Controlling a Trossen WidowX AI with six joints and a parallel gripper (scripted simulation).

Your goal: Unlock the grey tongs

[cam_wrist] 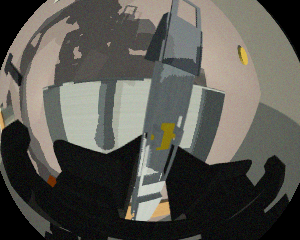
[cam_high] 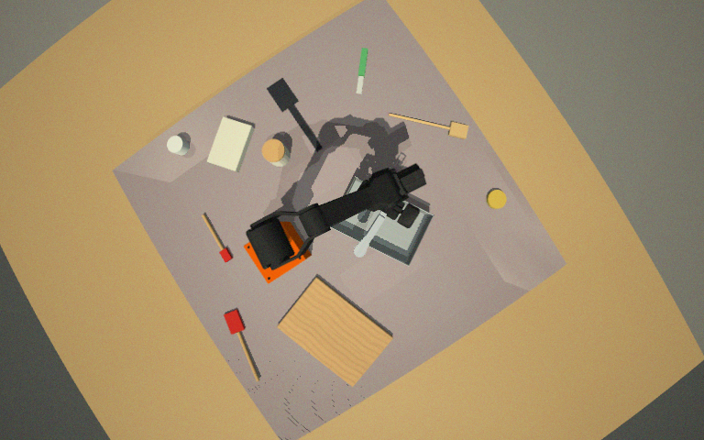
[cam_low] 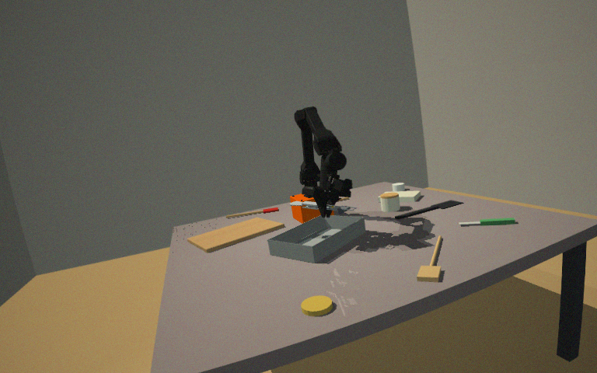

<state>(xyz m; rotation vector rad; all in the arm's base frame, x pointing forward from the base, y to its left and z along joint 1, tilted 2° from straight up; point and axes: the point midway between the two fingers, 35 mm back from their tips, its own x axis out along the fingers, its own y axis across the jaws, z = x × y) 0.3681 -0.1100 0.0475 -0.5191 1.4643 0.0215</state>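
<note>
The grey tongs (cam_high: 369,234) (cam_low: 304,203) (cam_wrist: 172,95) are held roughly level, above the roasting tin (cam_high: 420,239) (cam_low: 292,249) (cam_wrist: 215,122). Their arms lie close together, and a yellow part shows on them in the wrist view. My gripper (cam_low: 325,215) (cam_wrist: 153,141) points down and is shut on the tongs across their middle. The rounded tip end reaches past the tin's side towards the wooden board (cam_high: 339,332) (cam_low: 237,233); the end with the loop is at the top of the wrist view. In the top view the arm hides part of the tongs.
A lidded jar (cam_high: 273,150) (cam_low: 389,203), a pale block (cam_high: 230,144) and a black spatula (cam_high: 282,93) (cam_low: 449,203) lie on the far side of the tin from the board. A red-headed tool (cam_high: 234,321) lies beside the board. A yellow disc (cam_high: 496,199) (cam_low: 316,305) lies beyond the tin.
</note>
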